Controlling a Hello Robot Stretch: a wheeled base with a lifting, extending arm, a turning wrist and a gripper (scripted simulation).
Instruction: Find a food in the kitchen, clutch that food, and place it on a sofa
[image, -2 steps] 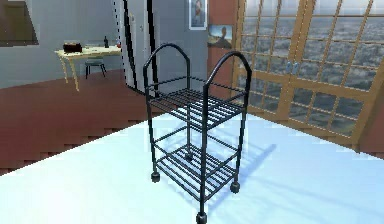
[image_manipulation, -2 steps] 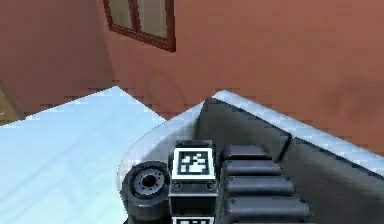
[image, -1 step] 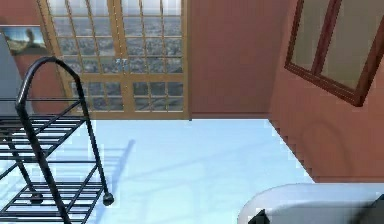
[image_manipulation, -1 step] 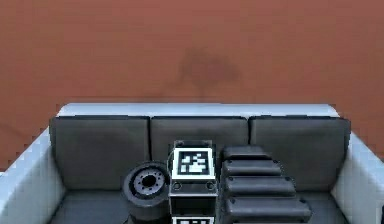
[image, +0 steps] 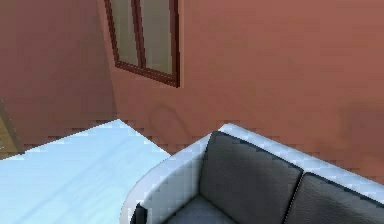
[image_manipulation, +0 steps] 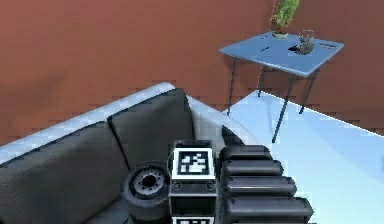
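From just short of the sofa, the forward view looks ahead and somewhat down. The sofa's pale end and dark cushions sit low at its right, and the window is on the wall beyond, up to the left. The arm side view looks out over the arm from closer in, almost on top of the sofa. The table stands past the sofa's far end. Both views take in the sofa and the red wall behind it.

Even, bright light, source unclear; faint shadows on wall.
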